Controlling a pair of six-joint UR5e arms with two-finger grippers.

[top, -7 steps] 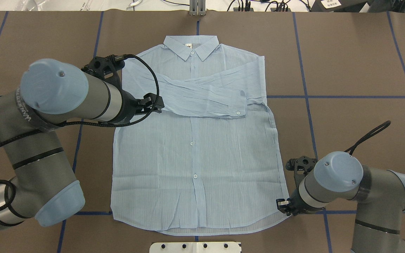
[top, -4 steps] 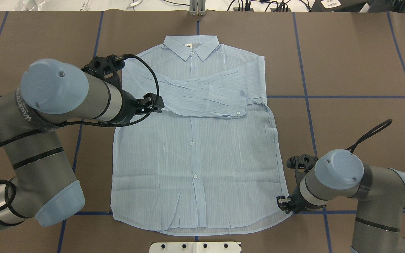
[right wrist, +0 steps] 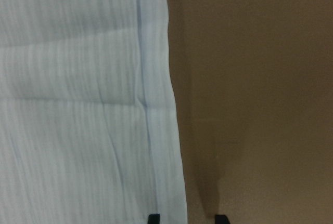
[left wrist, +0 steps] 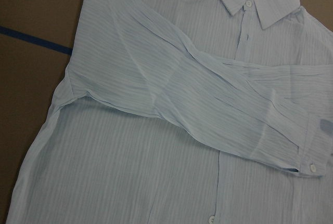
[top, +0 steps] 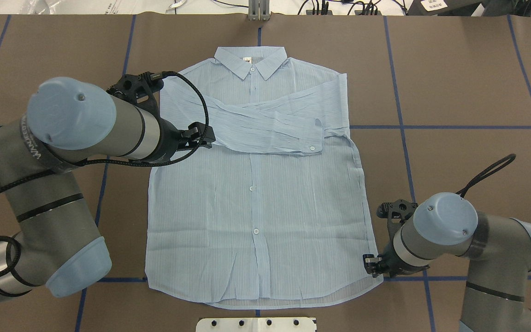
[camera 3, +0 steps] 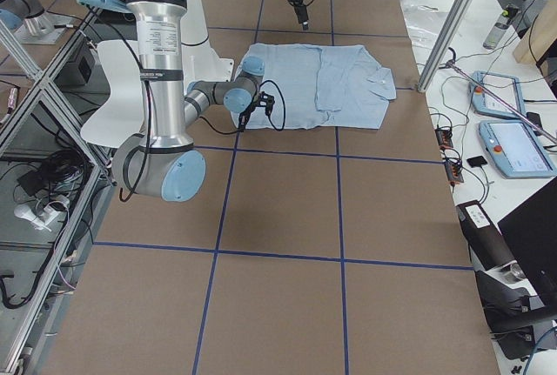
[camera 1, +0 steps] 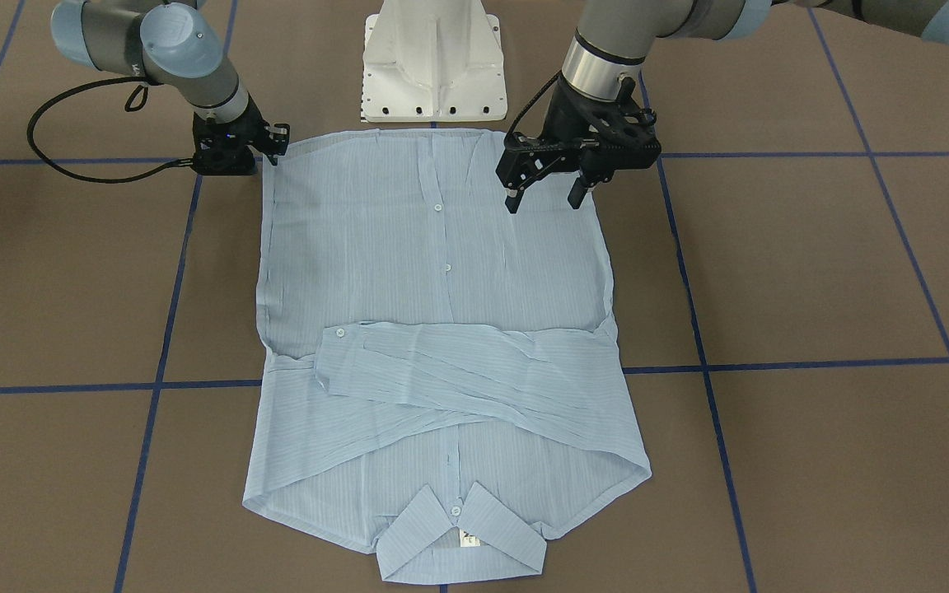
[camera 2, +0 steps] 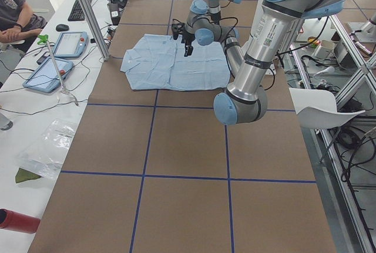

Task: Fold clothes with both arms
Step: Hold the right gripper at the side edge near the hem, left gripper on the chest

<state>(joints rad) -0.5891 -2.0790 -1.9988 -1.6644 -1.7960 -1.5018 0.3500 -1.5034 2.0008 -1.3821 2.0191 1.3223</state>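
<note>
Left tool (camera 1: 544, 196): jaws apart, empty, above the shirt's left half. Shirt (top: 256, 207): flat on the desk (top: 468, 92), front up, both sleeves (top: 265, 127) already crossed over the chest. Right tool (top: 370, 267): jaws apart, astride the right hem-corner edge, nothing gripped. Body folds appear outstanding.

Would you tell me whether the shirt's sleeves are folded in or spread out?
Folded in: both sleeves lie crossed over the chest of the shirt.

The brown table (camera 1: 812, 272), marked with blue grid lines, carries one light-blue shirt (camera 1: 433, 272), flat, buttons up. Its side edge reaches one jaw of the right gripper (top: 370, 269); its body lies under the left gripper's (camera 1: 543, 198) parted jaws.
</note>
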